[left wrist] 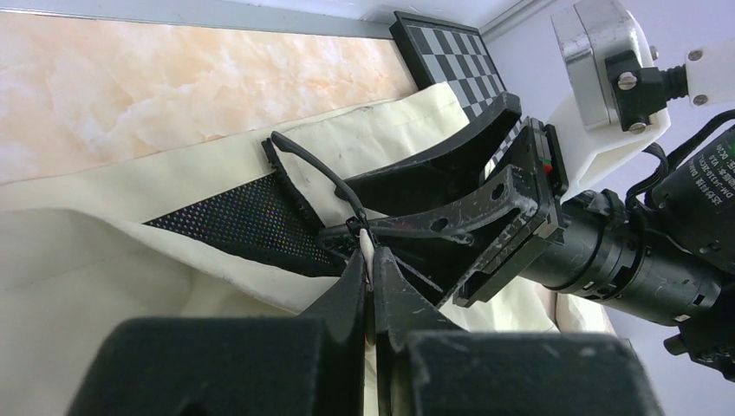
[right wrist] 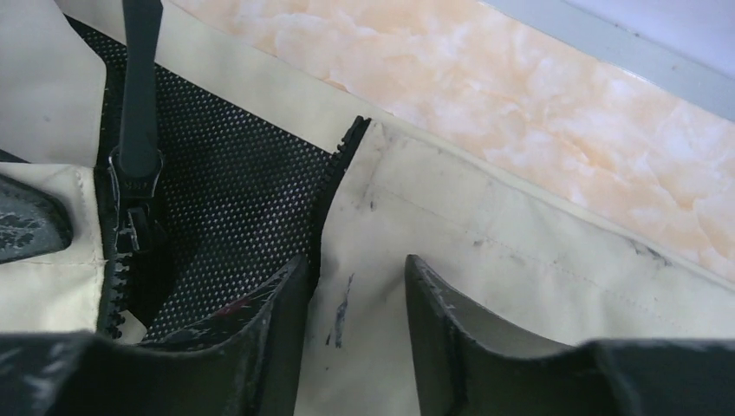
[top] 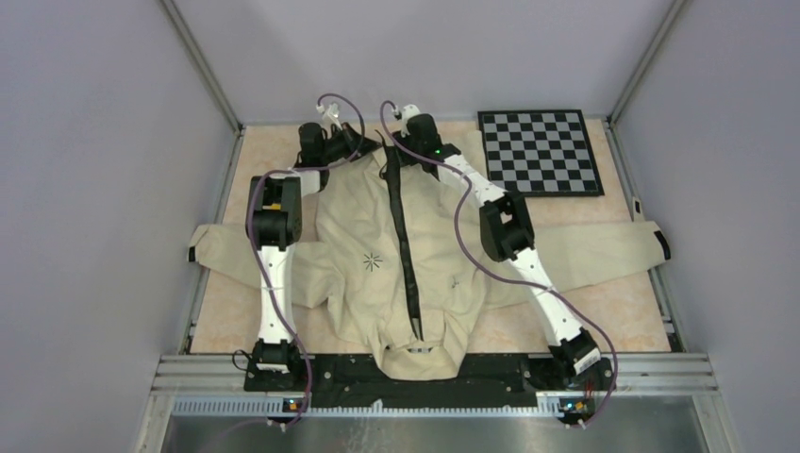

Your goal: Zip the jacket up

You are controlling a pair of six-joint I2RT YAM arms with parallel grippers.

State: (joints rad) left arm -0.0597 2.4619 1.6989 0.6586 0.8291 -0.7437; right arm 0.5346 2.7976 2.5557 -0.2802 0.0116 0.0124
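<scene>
The cream jacket [top: 358, 236] lies flat with its collar at the near edge and its hem at the far side. Its black zipper [top: 406, 245] runs down the middle. Both grippers meet at the far hem end of the zipper. My left gripper [left wrist: 371, 253] is shut on a thin cream strip of the jacket just below the zipper slider. The slider [right wrist: 134, 173] with its long black pull sits beside exposed black mesh lining [right wrist: 225, 199]. My right gripper [right wrist: 355, 269] is open, its fingers astride the cream hem panel beside the zipper teeth. It also shows in the left wrist view [left wrist: 451, 208].
A checkerboard [top: 540, 151] lies at the far right of the marble-patterned table [top: 604, 326]. The jacket's sleeves stretch to both side walls, left cuff [top: 193, 253] and right cuff [top: 660, 243]. Metal rails border the table.
</scene>
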